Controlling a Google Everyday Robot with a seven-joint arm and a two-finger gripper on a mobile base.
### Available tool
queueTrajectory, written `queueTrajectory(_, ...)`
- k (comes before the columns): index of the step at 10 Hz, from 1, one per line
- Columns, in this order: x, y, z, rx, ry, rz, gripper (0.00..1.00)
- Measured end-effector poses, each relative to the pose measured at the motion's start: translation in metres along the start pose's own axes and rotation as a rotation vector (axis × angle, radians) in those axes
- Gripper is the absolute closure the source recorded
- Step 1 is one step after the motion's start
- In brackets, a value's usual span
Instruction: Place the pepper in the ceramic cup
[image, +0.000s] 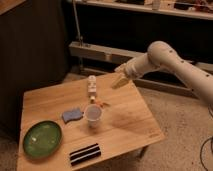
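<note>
- Your gripper (120, 80) hangs in the air over the far right edge of the table (131, 125). Fingers spread, nothing btwn them.
- Pepper (103, 103) lies on the tabletop, below the gripper and to its left in view, well apart from it. Not in the cup.
- Ceramic cup (93, 114) stands upright just beside the pepper, lower still and nearer the camera than the gripper.
- White bottle (92, 86) lies on its side left of the gripper, approx. level w/ it in view, behind the cup.
- Blue sponge (72, 115) sits just left of the cup.
- Green plate (43, 138) and black striped piece (84, 153) lie at the near edge, farthest from the gripper.
</note>
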Motion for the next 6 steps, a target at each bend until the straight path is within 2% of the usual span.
queueTrajectory(3, -0.017, 0.005, 0.067, -0.045, 0.056, -0.147, 0.35)
queueTrajectory(6, -0.006, 0.009, 0.118, -0.11, 0.069, -0.245, 0.35)
